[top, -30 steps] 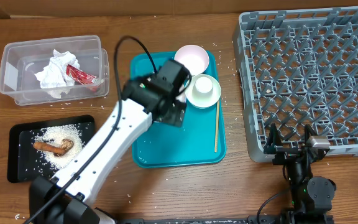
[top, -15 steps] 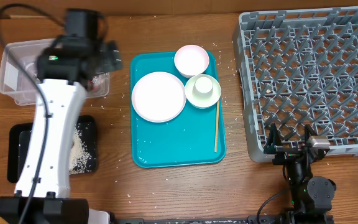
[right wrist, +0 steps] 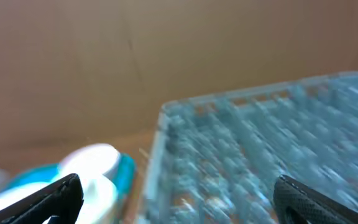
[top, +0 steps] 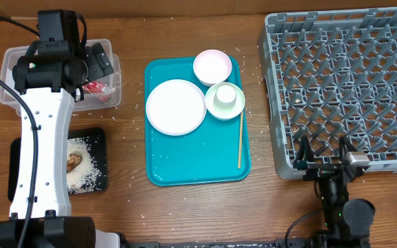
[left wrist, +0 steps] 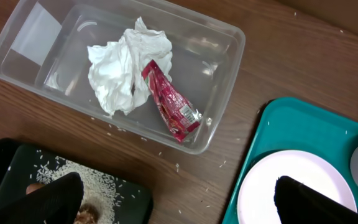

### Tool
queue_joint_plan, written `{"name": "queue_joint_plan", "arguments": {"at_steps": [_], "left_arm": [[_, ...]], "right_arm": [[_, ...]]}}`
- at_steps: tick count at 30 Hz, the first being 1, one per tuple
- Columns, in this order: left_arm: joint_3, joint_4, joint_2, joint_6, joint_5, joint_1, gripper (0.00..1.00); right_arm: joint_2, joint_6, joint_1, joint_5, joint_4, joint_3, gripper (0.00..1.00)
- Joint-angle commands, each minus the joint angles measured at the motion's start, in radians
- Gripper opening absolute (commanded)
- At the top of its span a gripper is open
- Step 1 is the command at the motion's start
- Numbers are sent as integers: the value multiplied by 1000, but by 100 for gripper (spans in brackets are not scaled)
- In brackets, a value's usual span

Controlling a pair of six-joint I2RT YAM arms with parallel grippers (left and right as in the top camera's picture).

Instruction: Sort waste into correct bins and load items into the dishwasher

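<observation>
Both pairs of jaws stand wide open and hold nothing. The left gripper [left wrist: 179, 198] hangs above the tub's [left wrist: 225, 46] right end, at the table's far left. In the tub lie the napkin [left wrist: 126, 71] and the wrapper [left wrist: 169, 102], touching each other, the wrapper on the side towards the teal tray [top: 191, 158].

Just in front of the tub sits the black tray [top: 19, 155], half hidden overhead by the left arm. The lump [top: 73, 160] rests on its patch of rice [top: 88, 172] (the carrot stick cannot be made out).

On the teal tray's far half stand the plate [top: 176, 106], the pink bowl [top: 212, 66] at the far edge, and the green bowl [top: 236, 109], which touches the plate's rim. The cup [top: 225, 95] sits inside the green bowl. A thin wooden stick [top: 240, 141] lies along the tray's right side.

The rack [top: 350, 83] fills the table's right, with no dishes in it. The right gripper [right wrist: 182, 199] is raised at the rack's near edge, its wrist view blurred.
</observation>
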Motion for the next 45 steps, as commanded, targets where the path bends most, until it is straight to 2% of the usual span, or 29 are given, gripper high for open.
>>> {"name": "queue_joint_plan", "arguments": {"at_steps": [1, 3, 7, 11, 13, 16, 20, 26, 31, 35, 40, 45], "left_arm": [[14, 1, -5, -10, 7, 2, 100], [14, 1, -5, -10, 7, 2, 100], [14, 1, -5, -10, 7, 2, 100], [14, 1, -5, -10, 7, 2, 100], [14, 1, -5, -10, 7, 2, 100], [14, 1, -5, -10, 7, 2, 100], [14, 1, -5, -10, 7, 2, 100], [14, 1, -5, -10, 7, 2, 100], [14, 1, -5, -10, 7, 2, 100], [14, 1, -5, -10, 7, 2, 100], [14, 1, -5, -10, 7, 2, 100], [14, 1, -5, -10, 7, 2, 100]], "right_arm": [[-8, 210, 6, -262, 64, -10, 100], [-8, 380, 6, -404, 158, -10, 100], [-8, 589, 6, -450, 355, -10, 100], [-8, 625, 6, -433, 608, -6, 100], [-8, 628, 6, -382, 634, 23, 100], [27, 615, 6, -268, 537, 147, 100], [168, 457, 6, -301, 361, 338, 100], [579, 196, 6, -455, -40, 713, 100], [950, 39, 63, -458, -353, 1023, 100], [1237, -71, 212, -280, -587, 1273, 100], [1547, -82, 389, 0, -786, 1515, 100], [1767, -80, 452, 33, -851, 1617, 100]]}}
